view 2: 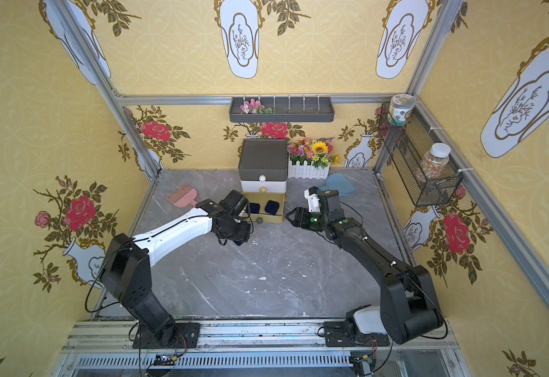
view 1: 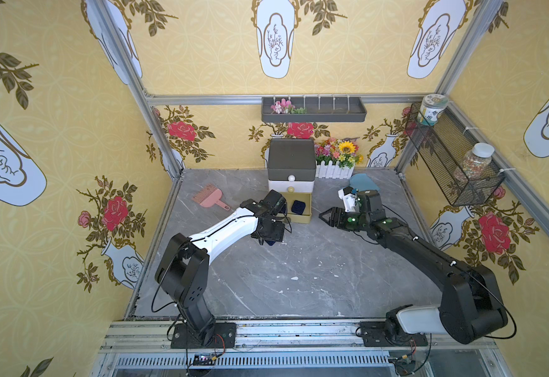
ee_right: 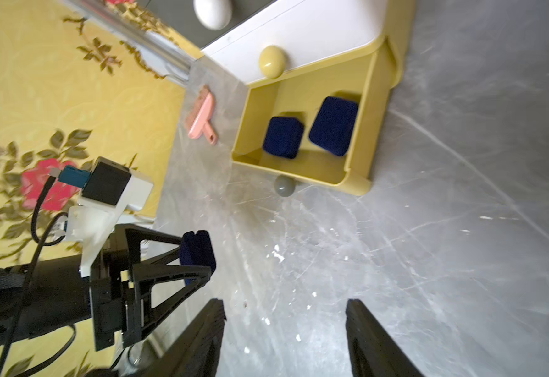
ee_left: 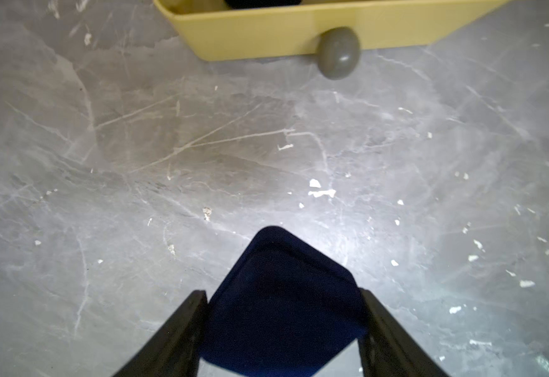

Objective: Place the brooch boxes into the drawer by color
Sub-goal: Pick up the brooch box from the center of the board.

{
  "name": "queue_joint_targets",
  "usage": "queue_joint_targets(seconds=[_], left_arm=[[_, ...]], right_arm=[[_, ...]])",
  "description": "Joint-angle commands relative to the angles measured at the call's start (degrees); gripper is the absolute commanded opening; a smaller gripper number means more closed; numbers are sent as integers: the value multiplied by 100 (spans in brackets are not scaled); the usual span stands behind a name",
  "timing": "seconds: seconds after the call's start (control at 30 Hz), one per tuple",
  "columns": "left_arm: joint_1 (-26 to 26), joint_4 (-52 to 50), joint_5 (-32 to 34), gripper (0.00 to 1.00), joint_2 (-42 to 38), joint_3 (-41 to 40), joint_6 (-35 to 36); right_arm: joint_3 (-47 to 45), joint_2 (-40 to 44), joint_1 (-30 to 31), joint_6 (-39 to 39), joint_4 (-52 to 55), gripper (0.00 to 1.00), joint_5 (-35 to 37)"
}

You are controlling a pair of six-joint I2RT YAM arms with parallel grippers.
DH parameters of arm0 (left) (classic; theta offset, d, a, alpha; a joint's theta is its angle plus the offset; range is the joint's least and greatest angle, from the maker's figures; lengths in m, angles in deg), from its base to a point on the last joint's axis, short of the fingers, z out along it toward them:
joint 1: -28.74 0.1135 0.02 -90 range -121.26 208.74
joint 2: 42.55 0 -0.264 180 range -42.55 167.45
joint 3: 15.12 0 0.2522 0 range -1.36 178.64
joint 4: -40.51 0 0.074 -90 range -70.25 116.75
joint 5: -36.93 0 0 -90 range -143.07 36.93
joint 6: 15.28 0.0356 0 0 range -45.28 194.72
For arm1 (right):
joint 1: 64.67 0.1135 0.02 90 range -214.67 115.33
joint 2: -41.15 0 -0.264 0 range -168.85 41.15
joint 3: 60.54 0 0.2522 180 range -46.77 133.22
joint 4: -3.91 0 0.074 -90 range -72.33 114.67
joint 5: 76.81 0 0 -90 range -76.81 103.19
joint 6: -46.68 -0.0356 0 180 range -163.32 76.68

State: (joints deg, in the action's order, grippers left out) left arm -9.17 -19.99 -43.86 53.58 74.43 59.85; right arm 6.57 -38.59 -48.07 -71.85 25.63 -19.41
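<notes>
Navy box (view 1: 269, 243) mostly hidden from above

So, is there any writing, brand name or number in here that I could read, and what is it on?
No text here can be read.
Label on the jar in the wire basket: too small and blurred to read.
On the chest and the navy box: no writing visible.
</notes>
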Motion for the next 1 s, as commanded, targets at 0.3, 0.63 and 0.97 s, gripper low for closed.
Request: queue_joint_targets(seconds=[0.3, 0.63, 0.97], left_arm=[[-1066, 291, 143, 66, -1180, -300, 1326], [-1227, 282, 54, 66, -1273, -355, 1453], [-1254, 236, 125, 66, -1289, -405, 1418]], right_arm=[[949, -918, 46, 386, 590, 67, -2571], [1210, -1360, 867, 319, 653, 65, -2418], [1323, -1607, 1300, 180, 521, 58, -2374]])
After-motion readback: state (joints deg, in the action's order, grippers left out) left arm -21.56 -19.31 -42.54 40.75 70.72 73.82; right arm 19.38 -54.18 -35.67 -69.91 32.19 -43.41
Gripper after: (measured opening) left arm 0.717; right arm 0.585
